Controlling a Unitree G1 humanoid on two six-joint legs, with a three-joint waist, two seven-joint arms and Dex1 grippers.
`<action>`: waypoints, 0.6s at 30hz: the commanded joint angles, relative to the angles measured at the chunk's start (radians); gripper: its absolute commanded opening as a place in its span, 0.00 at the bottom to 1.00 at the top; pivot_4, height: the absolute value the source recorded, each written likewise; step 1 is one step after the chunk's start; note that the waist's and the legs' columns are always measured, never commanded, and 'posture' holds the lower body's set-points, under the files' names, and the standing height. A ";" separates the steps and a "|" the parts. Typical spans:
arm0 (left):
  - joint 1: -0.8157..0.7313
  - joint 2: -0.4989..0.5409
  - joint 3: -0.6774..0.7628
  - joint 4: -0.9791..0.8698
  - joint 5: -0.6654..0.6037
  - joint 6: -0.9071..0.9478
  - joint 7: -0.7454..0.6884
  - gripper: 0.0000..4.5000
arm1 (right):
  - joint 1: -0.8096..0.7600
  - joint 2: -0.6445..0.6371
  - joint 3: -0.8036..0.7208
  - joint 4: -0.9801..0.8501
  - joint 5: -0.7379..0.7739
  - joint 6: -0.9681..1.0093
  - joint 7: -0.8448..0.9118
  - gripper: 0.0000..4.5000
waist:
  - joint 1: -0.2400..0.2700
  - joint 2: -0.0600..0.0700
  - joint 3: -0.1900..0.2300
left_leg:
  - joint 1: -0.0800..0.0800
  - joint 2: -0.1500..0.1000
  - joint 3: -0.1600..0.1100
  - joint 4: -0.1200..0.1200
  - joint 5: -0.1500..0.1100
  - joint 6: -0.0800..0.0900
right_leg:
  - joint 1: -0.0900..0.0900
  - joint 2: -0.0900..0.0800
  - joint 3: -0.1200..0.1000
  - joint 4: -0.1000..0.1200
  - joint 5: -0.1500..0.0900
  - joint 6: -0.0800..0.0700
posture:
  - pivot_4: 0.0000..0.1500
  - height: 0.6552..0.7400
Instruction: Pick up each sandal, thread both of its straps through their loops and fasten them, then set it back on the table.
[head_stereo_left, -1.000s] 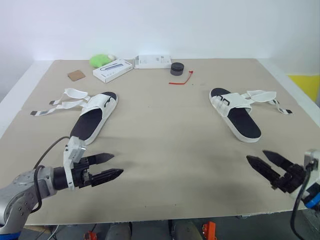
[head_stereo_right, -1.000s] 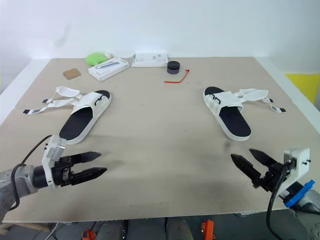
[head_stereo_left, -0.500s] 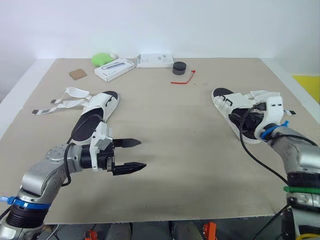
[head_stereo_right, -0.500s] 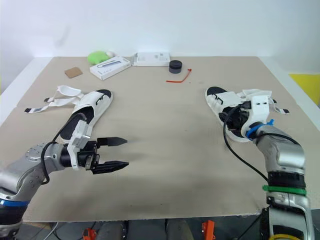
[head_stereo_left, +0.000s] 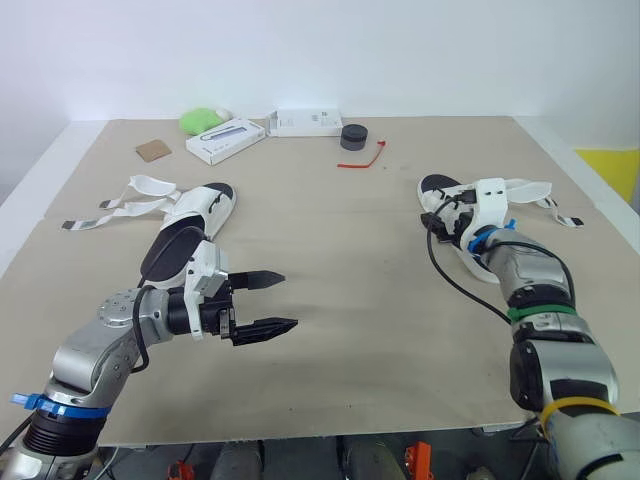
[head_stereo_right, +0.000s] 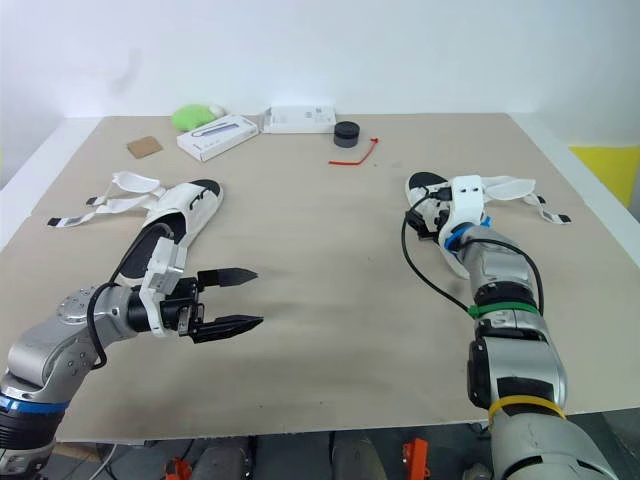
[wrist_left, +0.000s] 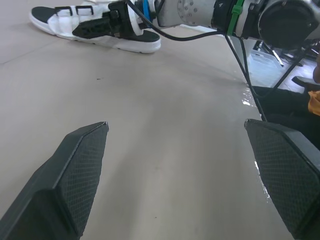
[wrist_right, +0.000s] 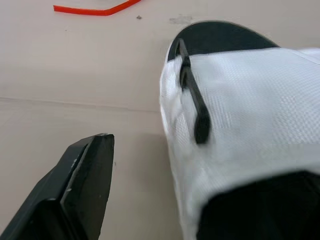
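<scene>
You see the left sandal (head_stereo_left: 178, 245) and the right sandal (wrist_right: 240, 100) white with black insoles, the tabletop (head_stereo_left: 340, 240) beige, the cable tie (head_stereo_left: 362, 160) red.

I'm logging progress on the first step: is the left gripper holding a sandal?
No, the left gripper hangs open above the bare table, apart from the sandal beside it.

The left pincer (head_stereo_left: 288, 299) has two black tapered fingers (wrist_left: 75, 170) with cross-hatched pads. Just behind it sits a white boxy housing (head_stereo_left: 203, 275), and a black cable (head_stereo_left: 137, 318) loops over rounded silver-grey arm shells (head_stereo_left: 100, 345). Farther back is a blue band (head_stereo_left: 45, 405). Behind the right pincer (head_stereo_left: 440, 215) come a white block (head_stereo_left: 490, 195), a blue tie (head_stereo_left: 480, 231), a long black lead (head_stereo_left: 445, 280), grey shells (head_stereo_left: 520, 268), a green band (head_stereo_left: 540, 312) and a yellow band (head_stereo_left: 570, 405).
</scene>
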 joint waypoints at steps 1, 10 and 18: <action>0.010 -0.005 0.017 -0.028 -0.003 -0.012 0.018 1.00 | -0.054 0.016 -0.017 0.069 -0.023 -0.091 -0.033 0.99 | -0.001 0.000 0.000 | 0.000 0.000 0.000 0.000 0.000 0.000 | 0.000 0.000 0.000 0.000 0.000 0.000 | 1.00 1.00; 0.045 0.011 0.061 -0.045 -0.010 -0.014 0.056 1.00 | -0.072 0.052 -0.042 0.135 -0.017 -0.194 0.054 0.29 | -0.011 0.000 0.000 | 0.001 0.000 0.000 0.000 0.000 0.000 | 0.000 0.001 0.001 0.000 0.001 0.001 | 1.00 1.00; 0.097 0.099 0.112 -0.059 -0.032 0.008 0.009 1.00 | -0.055 0.056 -0.027 -0.001 0.063 -0.075 0.438 0.01 | -0.025 0.001 0.001 | 0.001 0.001 0.000 -0.001 0.000 0.000 | 0.000 0.002 0.002 0.001 0.001 0.000 | 1.00 1.00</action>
